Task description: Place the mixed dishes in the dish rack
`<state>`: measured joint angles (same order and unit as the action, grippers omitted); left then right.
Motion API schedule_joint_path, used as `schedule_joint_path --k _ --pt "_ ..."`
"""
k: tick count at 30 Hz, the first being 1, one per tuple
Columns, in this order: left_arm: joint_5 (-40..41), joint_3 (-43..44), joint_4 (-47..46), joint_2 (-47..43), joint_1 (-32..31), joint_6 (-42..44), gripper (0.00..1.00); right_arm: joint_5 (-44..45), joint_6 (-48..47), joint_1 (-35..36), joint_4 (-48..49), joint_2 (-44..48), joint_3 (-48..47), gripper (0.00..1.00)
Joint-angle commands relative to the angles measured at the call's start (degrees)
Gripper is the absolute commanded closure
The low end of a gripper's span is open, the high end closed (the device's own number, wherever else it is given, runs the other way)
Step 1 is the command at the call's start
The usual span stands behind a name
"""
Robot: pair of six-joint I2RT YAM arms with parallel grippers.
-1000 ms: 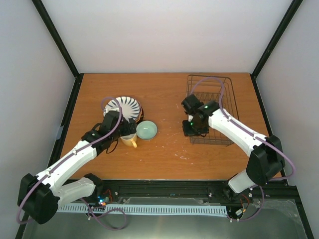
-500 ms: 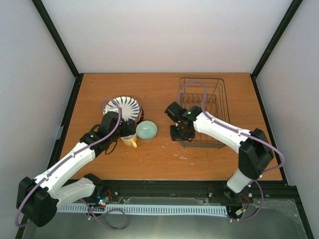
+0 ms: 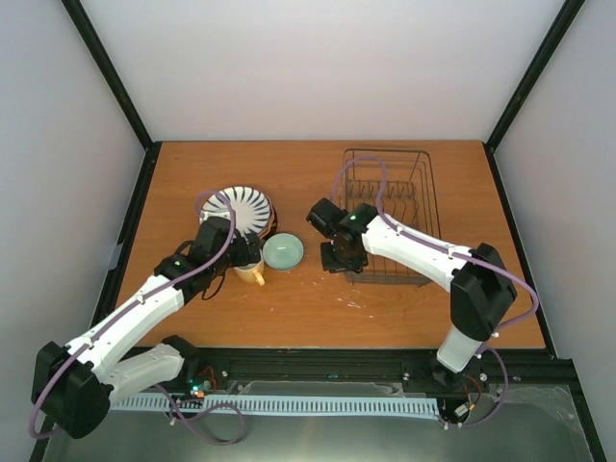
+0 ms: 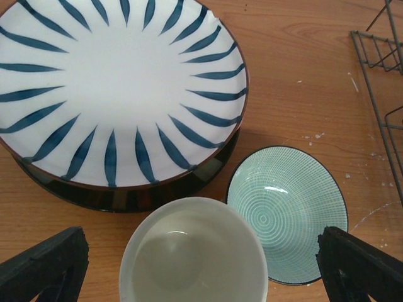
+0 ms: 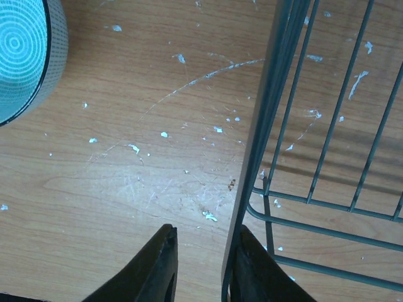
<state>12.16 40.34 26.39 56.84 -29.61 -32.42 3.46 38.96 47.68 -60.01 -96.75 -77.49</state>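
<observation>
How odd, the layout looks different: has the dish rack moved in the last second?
Yes. The dish rack slid left, away from the table's right edge and toward the mint-green bowl, which stayed put.

- The table [image 5: 126,189] is shown as orange wood-grain board, smooth but scuffed, marked with fine scratches and white flecks.
- The dish rack [image 5: 266,119] is seen as dark, dull-coated metal wire.
- The striped plate [image 4: 107,82] and the mug [image 4: 192,251] are pictured in glossy glazed ceramic.
- The mint-green bowl [image 4: 286,211] is finished in fine ringed lines under a soft sheen.
</observation>
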Motion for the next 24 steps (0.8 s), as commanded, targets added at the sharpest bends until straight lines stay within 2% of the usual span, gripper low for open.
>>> schedule_joint_path --k 1,8,12,19,24 --pt "0.5 2.7 2.9 -0.6 0.4 -0.9 0.0 1.0 0.5 0.8 -0.6 -0.3 -2.0 0.75" --pt "4.5 8.0 11.0 1.4 0.6 -3.8 0.0 4.4 0.0 0.8 -3.0 0.2 -4.6 0.69" --pt "2.5 10.9 15.2 3.5 1.7 -3.5 0.0 8.2 -0.1 0.8 -5.4 0.4 -6.7 0.69" --pt "0.2 14.9 21.6 8.1 3.0 -4.1 0.13 15.6 -0.2 0.1 -8.8 2.1 -9.1 0.69" --pt "-1.3 16.6 24.2 10.8 3.2 -3.3 0.23 18.0 -2.2 -4.2 -8.8 5.5 -7.6 0.69"
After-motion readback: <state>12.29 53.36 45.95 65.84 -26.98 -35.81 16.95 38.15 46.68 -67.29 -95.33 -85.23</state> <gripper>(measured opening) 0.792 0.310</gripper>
